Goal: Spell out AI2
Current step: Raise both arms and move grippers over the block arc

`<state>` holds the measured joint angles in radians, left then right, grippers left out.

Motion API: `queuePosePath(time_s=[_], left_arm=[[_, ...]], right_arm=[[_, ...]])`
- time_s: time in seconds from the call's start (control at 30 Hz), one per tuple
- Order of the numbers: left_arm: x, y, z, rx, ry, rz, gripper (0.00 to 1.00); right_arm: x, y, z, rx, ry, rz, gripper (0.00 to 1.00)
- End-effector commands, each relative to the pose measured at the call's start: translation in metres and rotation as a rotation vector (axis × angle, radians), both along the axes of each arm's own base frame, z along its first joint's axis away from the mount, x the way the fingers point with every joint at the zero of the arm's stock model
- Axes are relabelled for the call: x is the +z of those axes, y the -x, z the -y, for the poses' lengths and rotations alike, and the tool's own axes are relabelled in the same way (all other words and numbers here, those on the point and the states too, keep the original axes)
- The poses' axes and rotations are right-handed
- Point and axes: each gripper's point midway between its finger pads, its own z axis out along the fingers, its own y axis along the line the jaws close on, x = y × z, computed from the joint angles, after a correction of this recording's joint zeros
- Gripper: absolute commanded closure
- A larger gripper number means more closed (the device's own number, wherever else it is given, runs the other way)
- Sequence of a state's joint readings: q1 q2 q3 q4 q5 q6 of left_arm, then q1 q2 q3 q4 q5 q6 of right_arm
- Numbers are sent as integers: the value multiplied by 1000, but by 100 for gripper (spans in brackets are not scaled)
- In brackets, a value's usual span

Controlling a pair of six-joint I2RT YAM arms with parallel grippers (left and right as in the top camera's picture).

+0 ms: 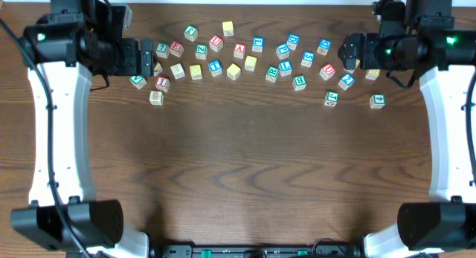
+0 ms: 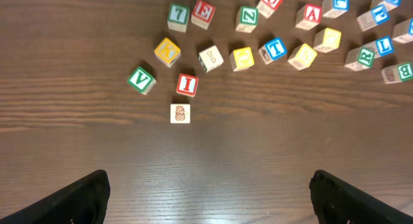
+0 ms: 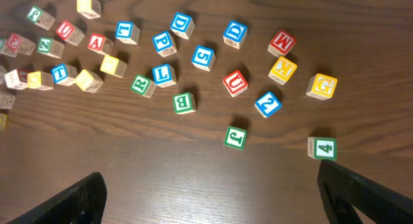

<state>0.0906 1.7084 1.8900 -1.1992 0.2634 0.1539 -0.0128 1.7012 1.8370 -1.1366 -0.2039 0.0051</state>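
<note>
Overhead, layout: A block (image 1: 239, 49) sits mid-row. I block (image 1: 162, 83) lies well left of it, near the left fingers (image 1: 145, 53). 2 block (image 1: 346, 81) lies well right of it, just below the right fingers (image 1: 346, 48).
Left wrist, I block (image 2: 186, 84): ahead of the left fingers (image 2: 84, 195), far left of the A block (image 2: 308, 15); fingers spread wide, empty.
Right wrist, 2 block (image 3: 268, 103): ahead of the right fingers (image 3: 361, 192), well right of the A block (image 3: 97, 42); fingers spread wide, empty.
Hidden: fingertips cut off by the frame edge; the A block's nearer arm is unclear.
</note>
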Motion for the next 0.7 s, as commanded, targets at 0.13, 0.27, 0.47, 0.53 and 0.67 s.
queuePosePath(time_s=[0.13, 0.27, 0.47, 0.53, 0.67], left_arm=[[-5, -5, 2, 1, 25, -25, 3], [-5, -5, 2, 0, 25, -25, 2], [-5, -5, 2, 0, 25, -21, 2], [-5, -5, 2, 1, 25, -22, 2], [-4, -8, 2, 18, 33, -14, 2]], right_arm=[[9, -6, -8, 33, -47, 29, 1], [8, -4, -9, 38, -56, 21, 1], [10, -3, -16, 36, -107, 15, 1], [10, -3, -17, 13, -123, 6, 1], [5, -6, -11, -87, -94, -14, 1]])
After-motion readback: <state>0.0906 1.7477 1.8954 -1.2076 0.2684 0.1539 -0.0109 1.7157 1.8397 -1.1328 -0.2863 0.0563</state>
